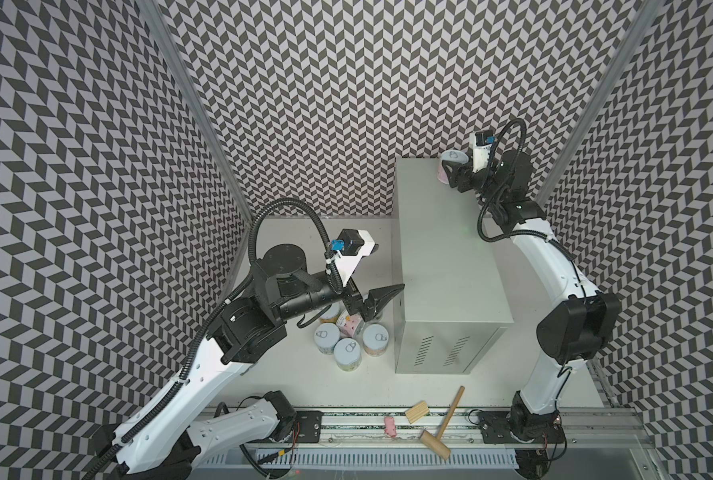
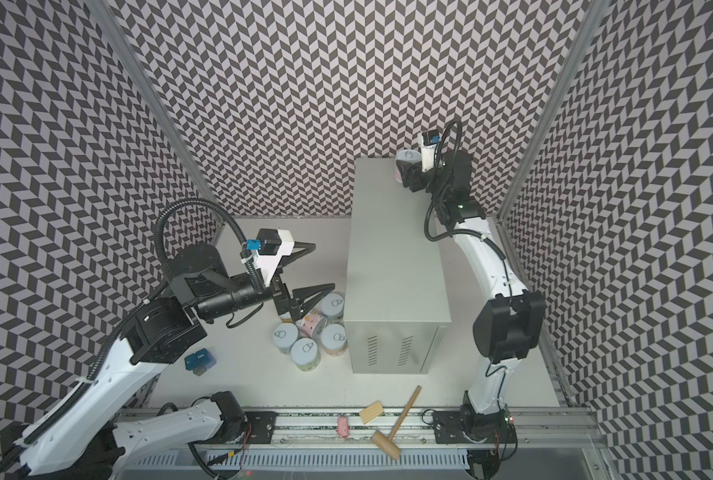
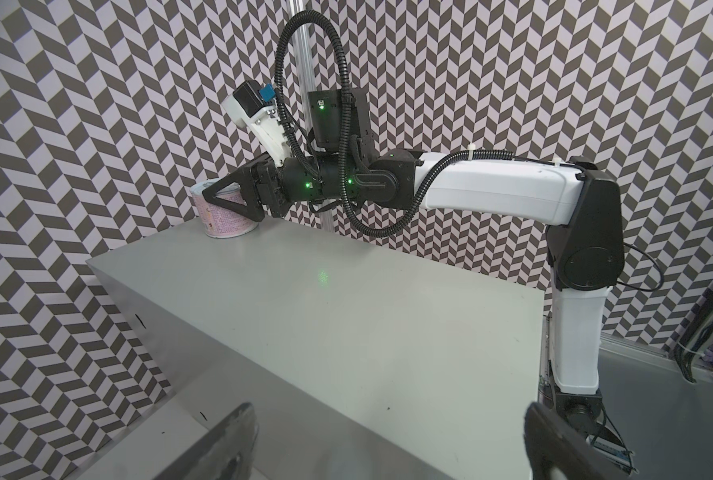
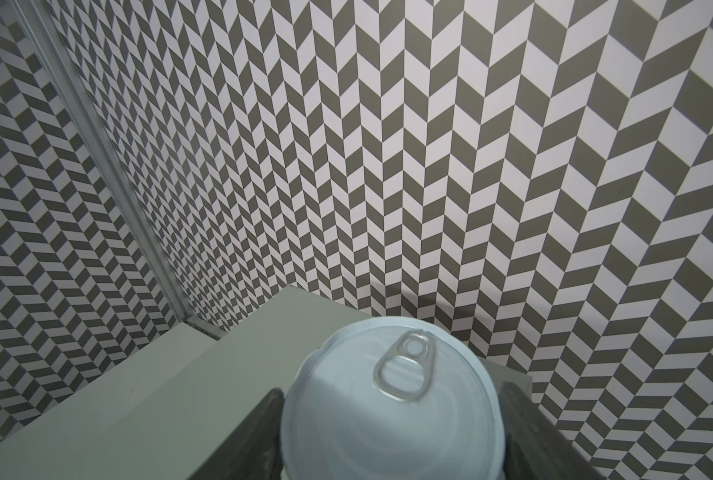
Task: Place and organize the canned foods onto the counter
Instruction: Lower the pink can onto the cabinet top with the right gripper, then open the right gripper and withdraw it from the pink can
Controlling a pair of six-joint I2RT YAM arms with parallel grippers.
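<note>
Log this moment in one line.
right pincer: around pink can on counter, grip unclear | left pincer: open above table cans

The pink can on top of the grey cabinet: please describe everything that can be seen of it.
The pink can is a short round tin with a pale pink printed paper label and a pale bluish-white lid with a pull ring. It stands upright on the grey cabinet, at a back corner of its top, near the patterned wall. The right gripper has one finger on each side of it; whether they press it cannot be told. Nothing else touches it.
</note>
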